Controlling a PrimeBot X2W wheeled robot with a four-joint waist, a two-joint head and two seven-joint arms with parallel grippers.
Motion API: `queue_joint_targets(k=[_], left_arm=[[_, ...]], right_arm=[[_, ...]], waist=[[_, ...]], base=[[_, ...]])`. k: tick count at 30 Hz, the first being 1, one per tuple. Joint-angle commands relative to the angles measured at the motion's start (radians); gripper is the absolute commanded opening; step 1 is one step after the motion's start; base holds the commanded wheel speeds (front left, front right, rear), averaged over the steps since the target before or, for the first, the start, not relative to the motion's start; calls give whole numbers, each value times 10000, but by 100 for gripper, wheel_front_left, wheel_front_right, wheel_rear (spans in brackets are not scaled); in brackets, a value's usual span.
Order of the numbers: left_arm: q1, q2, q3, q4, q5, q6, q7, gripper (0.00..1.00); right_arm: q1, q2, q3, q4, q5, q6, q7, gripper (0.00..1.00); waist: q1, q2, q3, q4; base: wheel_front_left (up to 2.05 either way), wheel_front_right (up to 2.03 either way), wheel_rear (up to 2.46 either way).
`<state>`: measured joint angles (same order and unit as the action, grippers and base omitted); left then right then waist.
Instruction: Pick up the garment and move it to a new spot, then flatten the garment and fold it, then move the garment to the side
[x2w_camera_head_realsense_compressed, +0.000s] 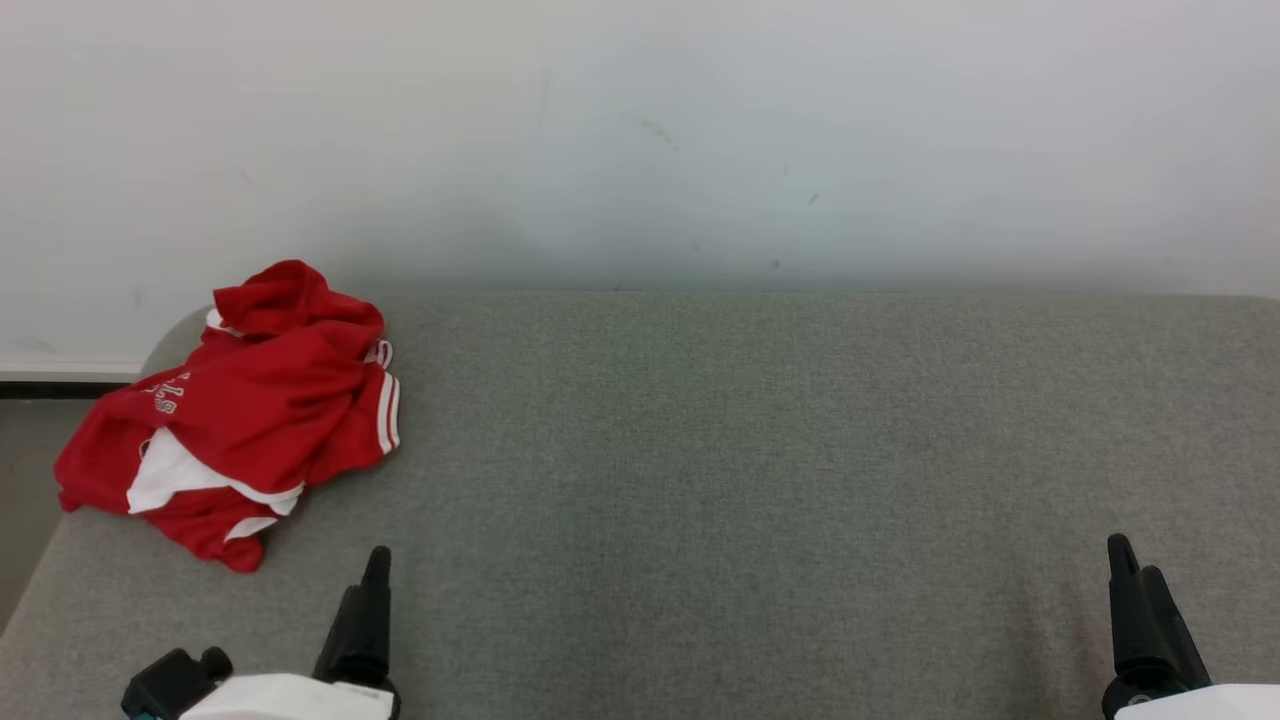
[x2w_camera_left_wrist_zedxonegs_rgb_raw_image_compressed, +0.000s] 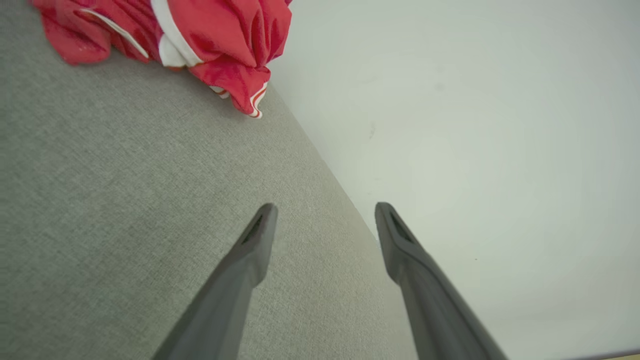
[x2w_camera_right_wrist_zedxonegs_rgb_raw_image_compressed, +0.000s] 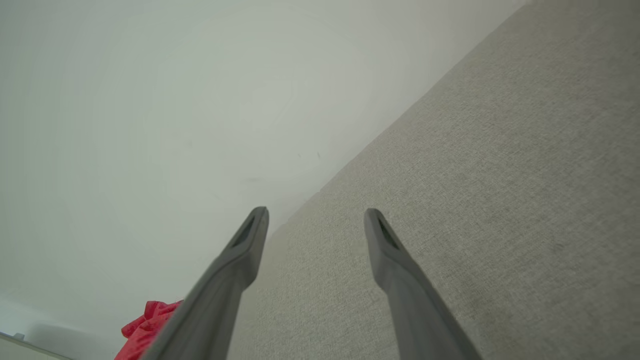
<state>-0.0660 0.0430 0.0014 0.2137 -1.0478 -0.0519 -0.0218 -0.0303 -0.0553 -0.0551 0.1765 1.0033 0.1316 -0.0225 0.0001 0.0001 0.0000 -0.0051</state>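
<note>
looking left first, you see the red garment (x2w_camera_head_realsense_compressed: 250, 410) bunched at the left end of the grey top (x2w_camera_head_realsense_compressed: 750, 450). your left gripper (x2w_camera_left_wrist_zedxonegs_rgb_raw_image_compressed: 325, 215) hangs near it, fingers wide apart and empty, likely ready to grab. your right gripper (x2w_camera_right_wrist_zedxonegs_rgb_raw_image_compressed: 315, 220), far right, is the same.

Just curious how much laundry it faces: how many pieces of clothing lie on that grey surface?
1: a crumpled red garment with white trim, at the far left of the grey fabric-covered surface, near the white wall. Its folds could hide another piece.
</note>
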Motion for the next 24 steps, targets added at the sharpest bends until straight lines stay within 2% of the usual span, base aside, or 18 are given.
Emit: queue_joint_targets(k=[1, 24], left_arm=[[-52, 86, -52, -185, 514, 21, -131, 100], [136, 310, -683, -469, 4019, 521, -915, 100]], right_arm=[[-26, -118, 41, -212, -450, -4, -124, 100], [259, -284, 210, -452, -3737, -8, -891, 100]], waist=[[-1, -1, -4, 1], [-1, -1, -74, -30]], base=[[0, 0, 0], [0, 0, 0]])
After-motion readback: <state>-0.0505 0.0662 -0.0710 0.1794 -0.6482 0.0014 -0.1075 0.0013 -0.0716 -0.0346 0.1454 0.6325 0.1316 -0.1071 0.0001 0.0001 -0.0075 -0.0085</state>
